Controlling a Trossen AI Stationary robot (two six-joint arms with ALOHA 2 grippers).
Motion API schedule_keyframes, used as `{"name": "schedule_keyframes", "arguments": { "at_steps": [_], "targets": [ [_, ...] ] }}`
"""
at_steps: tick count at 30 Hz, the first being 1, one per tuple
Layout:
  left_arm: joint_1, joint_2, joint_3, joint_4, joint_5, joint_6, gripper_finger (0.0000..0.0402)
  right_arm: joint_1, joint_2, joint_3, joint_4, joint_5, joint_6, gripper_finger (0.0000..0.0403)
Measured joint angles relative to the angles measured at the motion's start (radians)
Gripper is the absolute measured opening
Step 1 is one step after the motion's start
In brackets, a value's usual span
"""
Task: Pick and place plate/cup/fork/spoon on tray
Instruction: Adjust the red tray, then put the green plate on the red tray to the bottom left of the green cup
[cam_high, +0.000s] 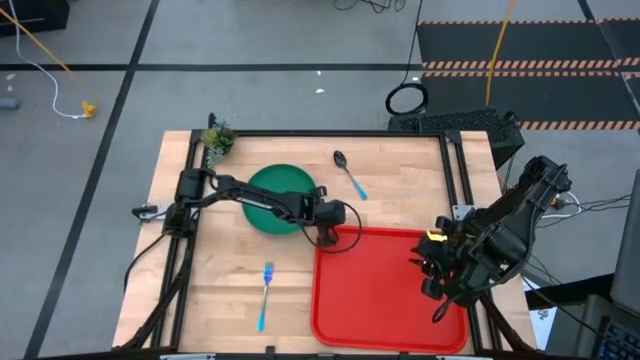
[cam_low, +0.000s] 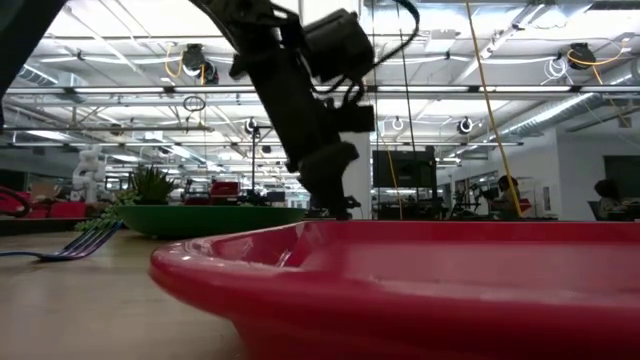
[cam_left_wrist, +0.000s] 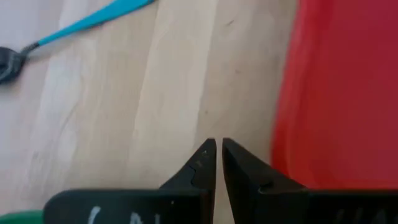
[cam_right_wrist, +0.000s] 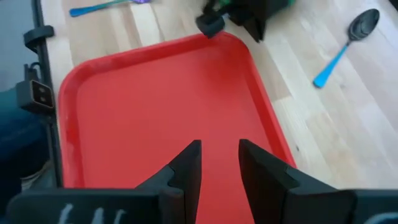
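The dark-green plate (cam_high: 268, 198) lies flat on the wood, left of the red tray's (cam_high: 390, 290) far left corner. My left gripper (cam_high: 335, 222) is shut and empty. It hangs low over the bare wood between the plate and the tray; it also shows in the left wrist view (cam_left_wrist: 219, 152) and the low view (cam_low: 330, 205). My right gripper (cam_right_wrist: 217, 155) is open and empty above the tray's right part. The spoon (cam_high: 350, 175) lies beyond the tray, the fork (cam_high: 265, 295) left of it. The cup is out of view.
A small green plant (cam_high: 215, 140) stands at the table's far left corner. Black frame rails (cam_high: 190, 230) run along the table's left and right sides. Bare wood lies between the fork and the plate.
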Motion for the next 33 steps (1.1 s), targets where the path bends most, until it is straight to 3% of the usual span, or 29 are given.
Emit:
{"name": "schedule_keyframes", "arguments": {
  "at_steps": [26, 33],
  "targets": [
    [-0.051, 0.004, 0.000, -0.037, 0.083, -0.028, 0.0033, 0.001, 0.000, -0.001, 0.042, -0.029, 0.000, 0.0100],
    [-0.060, -0.068, 0.000, -0.102, 0.082, -0.083, 0.0033, 0.001, 0.000, -0.005, 0.053, -0.023, 0.000, 0.0100]
  ]
}}
